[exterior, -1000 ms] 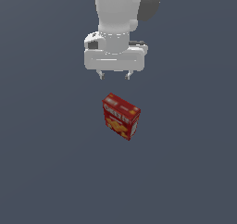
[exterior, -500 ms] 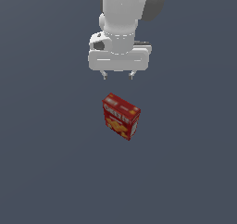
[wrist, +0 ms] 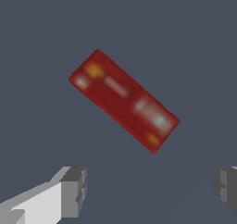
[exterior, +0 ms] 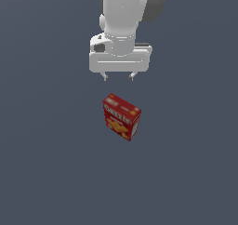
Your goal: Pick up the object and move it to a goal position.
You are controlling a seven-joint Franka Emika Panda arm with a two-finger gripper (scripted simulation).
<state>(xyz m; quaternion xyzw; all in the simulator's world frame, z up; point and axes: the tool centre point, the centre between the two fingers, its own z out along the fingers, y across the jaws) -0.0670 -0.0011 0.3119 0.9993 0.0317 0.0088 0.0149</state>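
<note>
- The setting is a plain, dark slate-grey floor (exterior: 42,173) that fills both views, with no edges, walls or other items showing.
- The red cracker box (exterior: 122,116) stands upright near the middle of the exterior view, a little right of centre, turned so one corner points toward the camera; yellow-orange crackers show on its front.
- In the wrist view the box (wrist: 124,100) appears from above as a long red strip with pale label patches, running diagonally from the upper left toward the lower right of that frame.
- The white arm comes down from the top of the exterior view, and its gripper (exterior: 119,76) hangs above the box, well apart from it and touching nothing.
- The jaws are spread wide and empty: in the wrist view the two fingers (wrist: 74,190) sit at opposite lower corners of the frame with open floor between them.
- Judged stage: the approach before the grasp; the box has not been lifted, and no goal marker shows in either view.
- Main risk: the box lies at an angle to the line between the fingers, so a straight descent could land a fingertip on the top edge and tip the box.
- Second risk: closing across the long side or on a corner would probably twist the box or let it slip out during the lift.
- Third risk: the box sits ahead of the fingers in the wrist view, so dropping without centring first could miss it.
</note>
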